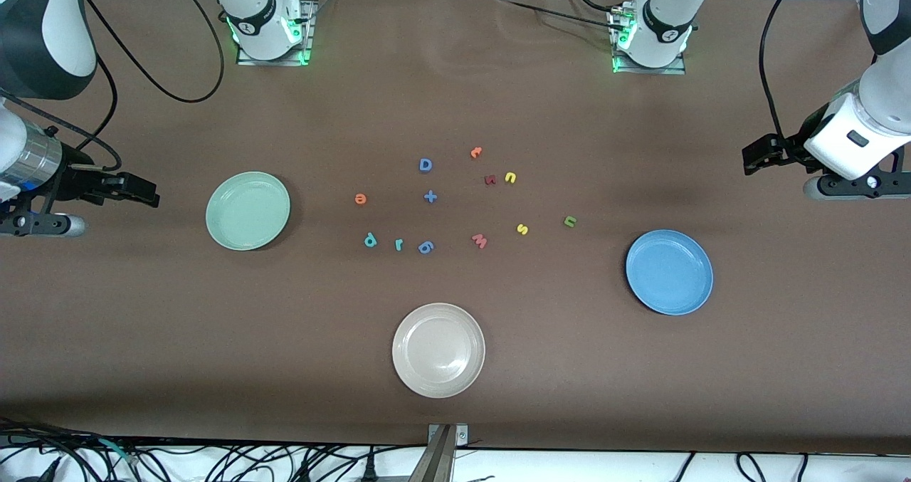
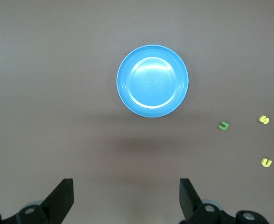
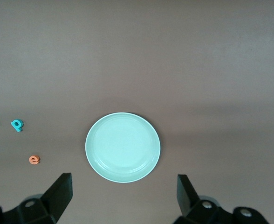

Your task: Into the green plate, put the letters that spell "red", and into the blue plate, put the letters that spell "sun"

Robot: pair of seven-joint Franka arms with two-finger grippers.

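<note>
- The left gripper (image 2: 125, 200) and right gripper (image 3: 123, 198) hang with fingers spread, empty, each waiting over its own end of the table.
- The green plate (image 1: 213, 215) and blue plate (image 1: 701, 283) hold nothing.
- The orange "e" (image 1: 360, 198), teal "d" (image 1: 370, 240) and "r" (image 1: 398, 244) lie near the green plate.
- The yellow "s" (image 1: 522, 229), green "u" (image 1: 569, 221) and yellow "u" (image 1: 509, 177) lie nearer the blue plate.
- The letters are probably light, soft foam; pinching across the flat edges should suit.

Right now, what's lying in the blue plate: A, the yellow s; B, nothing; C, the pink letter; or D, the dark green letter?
B: the blue plate shows only its bare inside, and the yellow s and the dark green letter lie on the table beside it.
</note>
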